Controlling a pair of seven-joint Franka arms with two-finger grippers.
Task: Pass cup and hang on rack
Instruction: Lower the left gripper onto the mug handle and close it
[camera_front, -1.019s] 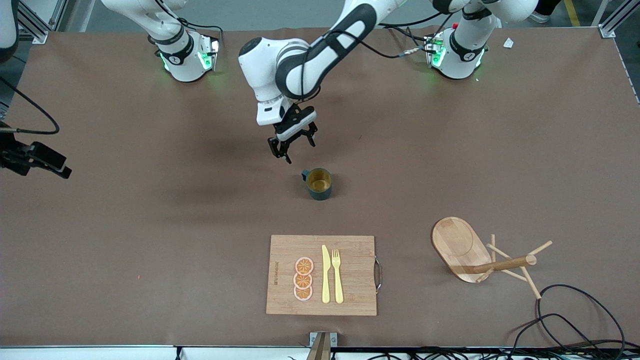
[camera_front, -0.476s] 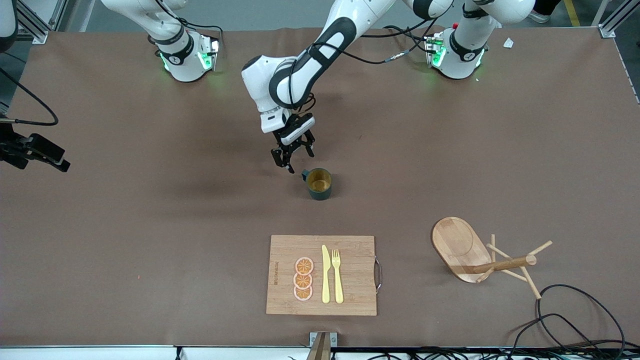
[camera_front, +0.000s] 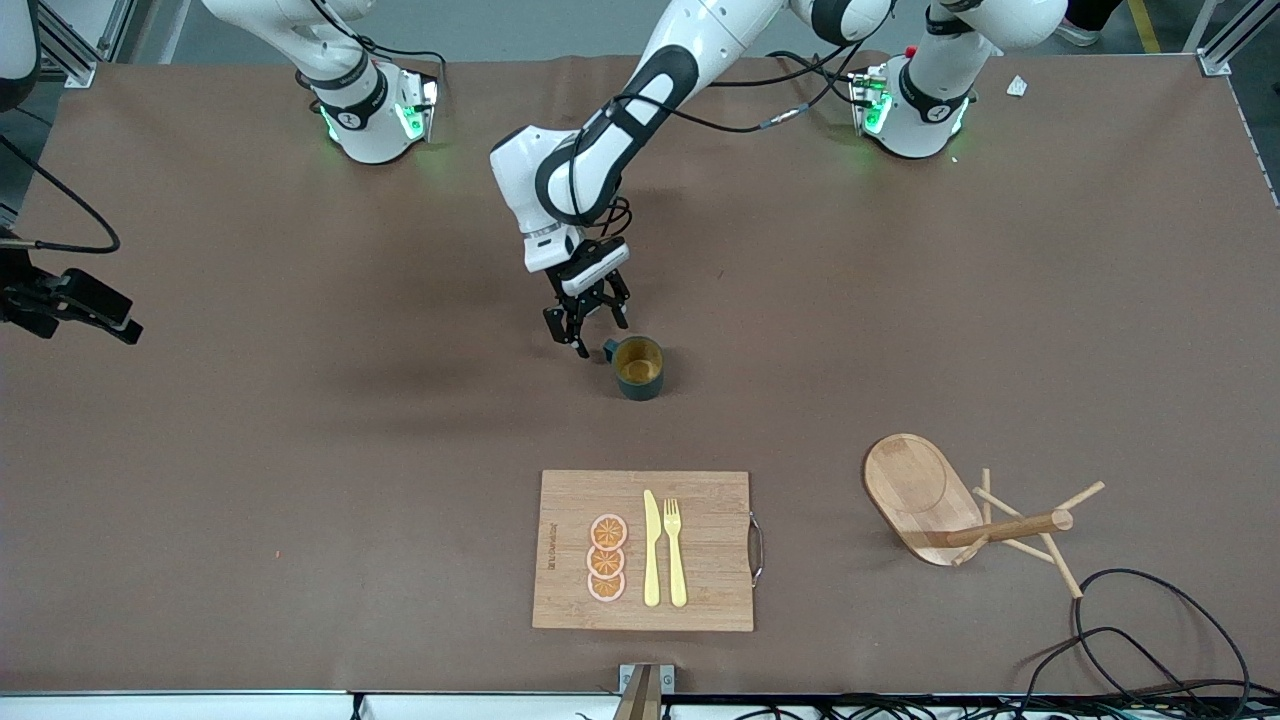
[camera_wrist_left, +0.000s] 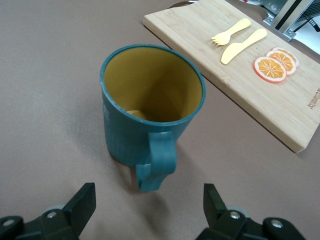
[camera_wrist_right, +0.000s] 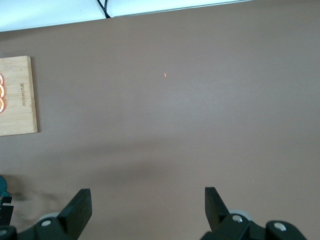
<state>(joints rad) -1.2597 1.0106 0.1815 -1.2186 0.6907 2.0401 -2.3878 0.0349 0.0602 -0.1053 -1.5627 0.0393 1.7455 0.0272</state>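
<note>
The dark teal cup stands upright mid-table, its tan inside showing; it also shows in the left wrist view. Its handle points at my left gripper, which is open and low beside the cup, with the handle just ahead of the gap between the fingers. The wooden rack stands upright toward the left arm's end, nearer the front camera, with pegs branching off its post. My right gripper is open and empty, high over bare table.
A bamboo cutting board with orange slices, a yellow knife and a fork lies nearer the front camera than the cup. Black cables loop by the front edge next to the rack.
My left gripper has come down and closer to the cup's handle, staying open. The cup and the rack have not moved.
</note>
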